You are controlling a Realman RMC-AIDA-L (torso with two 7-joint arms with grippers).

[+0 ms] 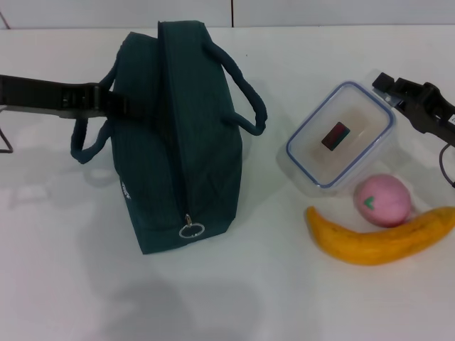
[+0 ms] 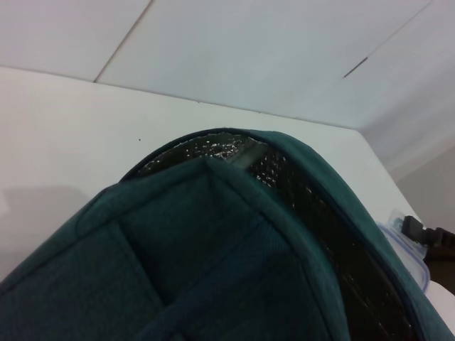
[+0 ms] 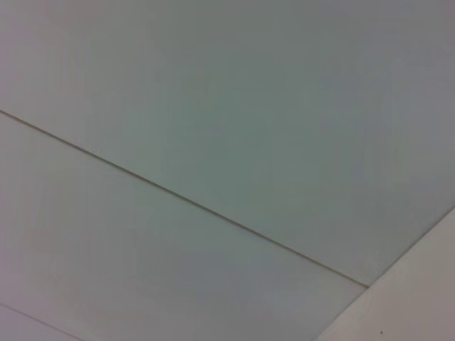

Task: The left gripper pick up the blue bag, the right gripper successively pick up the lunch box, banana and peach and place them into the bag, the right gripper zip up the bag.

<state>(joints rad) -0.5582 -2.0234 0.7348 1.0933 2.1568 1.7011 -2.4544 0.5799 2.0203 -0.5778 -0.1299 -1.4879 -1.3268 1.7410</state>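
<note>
Standing centre-left on the tabletop (image 1: pixel 234 298), the blue bag (image 1: pixel 178 142) meets the left gripper (image 1: pixel 106 103) at its handle, grip unclear. Right gripper (image 1: pixel 387 84) touches the lunch box (image 1: pixel 341 138), red-teal sticker unreadable; peach (image 1: pixel 384 200) and banana (image 1: pixel 380 238) lower right.

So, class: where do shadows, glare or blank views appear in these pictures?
Head view: soft grey shadows on the table in front of the blue bag. Left wrist view: foil lining glints. Right wrist view: only plain wall panels and a corner of the white tabletop.

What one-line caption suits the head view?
Left tool at dark teal fabric bag; clear blue-rimmed lunch box, pink peach, yellow banana beside.
</note>
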